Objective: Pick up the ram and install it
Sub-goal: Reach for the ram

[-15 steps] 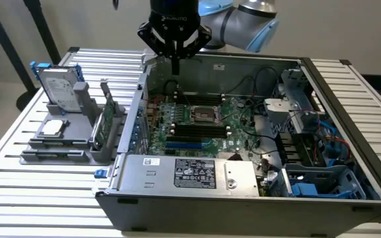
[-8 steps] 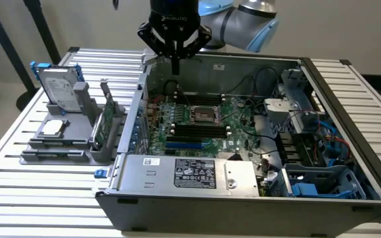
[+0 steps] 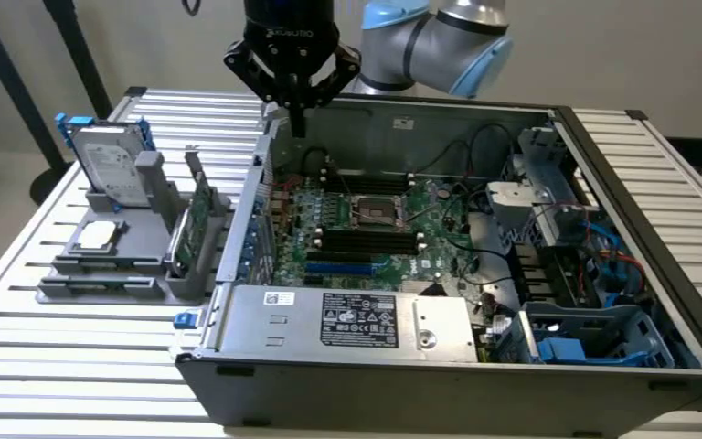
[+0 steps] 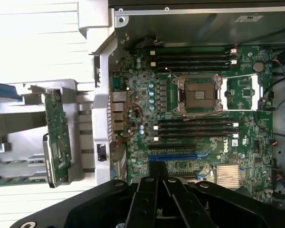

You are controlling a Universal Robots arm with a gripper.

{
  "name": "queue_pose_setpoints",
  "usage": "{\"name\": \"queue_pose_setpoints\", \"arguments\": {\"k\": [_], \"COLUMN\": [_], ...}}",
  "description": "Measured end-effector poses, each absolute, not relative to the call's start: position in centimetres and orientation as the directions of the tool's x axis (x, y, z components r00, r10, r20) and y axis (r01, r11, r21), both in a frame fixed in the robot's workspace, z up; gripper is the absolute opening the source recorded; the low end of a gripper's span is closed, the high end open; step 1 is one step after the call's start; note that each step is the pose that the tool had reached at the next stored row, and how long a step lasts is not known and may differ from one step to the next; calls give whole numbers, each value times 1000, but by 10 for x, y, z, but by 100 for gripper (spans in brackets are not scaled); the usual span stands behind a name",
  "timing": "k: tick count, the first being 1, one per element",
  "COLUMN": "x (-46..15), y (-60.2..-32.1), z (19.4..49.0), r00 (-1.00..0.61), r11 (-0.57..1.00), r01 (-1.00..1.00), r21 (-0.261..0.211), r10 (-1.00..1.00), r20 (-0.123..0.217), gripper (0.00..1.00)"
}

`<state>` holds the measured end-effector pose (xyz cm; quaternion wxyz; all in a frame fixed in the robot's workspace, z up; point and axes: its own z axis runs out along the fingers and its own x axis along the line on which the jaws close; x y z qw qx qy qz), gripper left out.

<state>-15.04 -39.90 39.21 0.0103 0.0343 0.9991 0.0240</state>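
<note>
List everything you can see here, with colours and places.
table: one, white slatted, under everything
computer case: one, grey, open, on the table
motherboard: one, green, inside the case
holder: one, grey, at the exterior view's left of the case
hard drive: one, silver, upright in the holder
circuit card: one, green, upright in the holder
arm: one, grey and light blue, above the case's far wall
pincer: one, black, shut, over the case's far wall

Exterior: elevated oblique over case (image 3: 449, 384); wrist: straight down, closer (motherboard (image 3: 430, 206) (image 4: 247, 95) shared).
</note>
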Motion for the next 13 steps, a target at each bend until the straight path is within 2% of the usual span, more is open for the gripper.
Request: {"name": "queue_pose_setpoints", "arguments": {"k": [13], "x": [-207], "y": [-404], "z": [386], "r00": [-998], "r11": [997], "r01": [68], "r21": [48], "r10": [69], "r20": [-14], "gripper": [11]}}
